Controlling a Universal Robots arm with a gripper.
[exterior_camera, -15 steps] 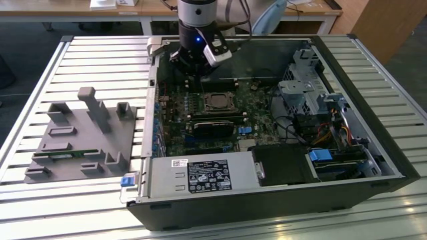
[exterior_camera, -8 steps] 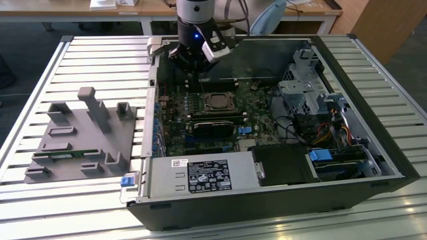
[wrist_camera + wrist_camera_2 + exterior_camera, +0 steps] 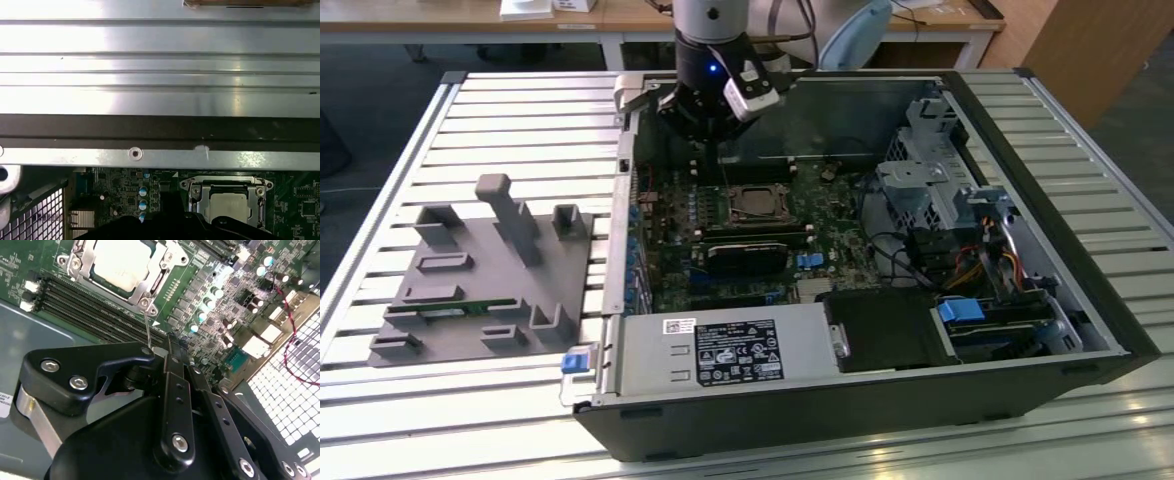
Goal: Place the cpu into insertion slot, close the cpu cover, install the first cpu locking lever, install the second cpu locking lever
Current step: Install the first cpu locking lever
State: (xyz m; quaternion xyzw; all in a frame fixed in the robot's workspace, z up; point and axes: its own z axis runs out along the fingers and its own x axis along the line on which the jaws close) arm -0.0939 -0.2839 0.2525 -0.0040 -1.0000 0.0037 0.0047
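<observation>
- Silver-grey, the cpu (image 3: 117, 262) lies flat inside the insertion slot (image 3: 754, 205) on the motherboard (image 3: 761, 235), in the half of the board nearer the case's far wall.
- Over it the cpu cover (image 3: 150, 280) is down, its metal frame ringing the chip on all sides; both wrist views show the chip's face through the window.
- Black memory slots (image 3: 90, 302) run just beside one edge of the frame, so there is little bare board on that side.
- Above the board near the case's far edge hangs the claw (image 3: 707, 125); it grips nothing, and its fingers are shut together.
- A thin metal pin (image 3: 147, 330) points from the claw toward one corner screw of the frame.
- Around all this sits the open computer case (image 3: 1067, 330), its walls boxing in the room beside the arm.
- On the slatted tabletop (image 3: 520, 110), near the exterior view's left edge, rests a grey fixture block (image 3: 487, 275), close beside the case.
</observation>
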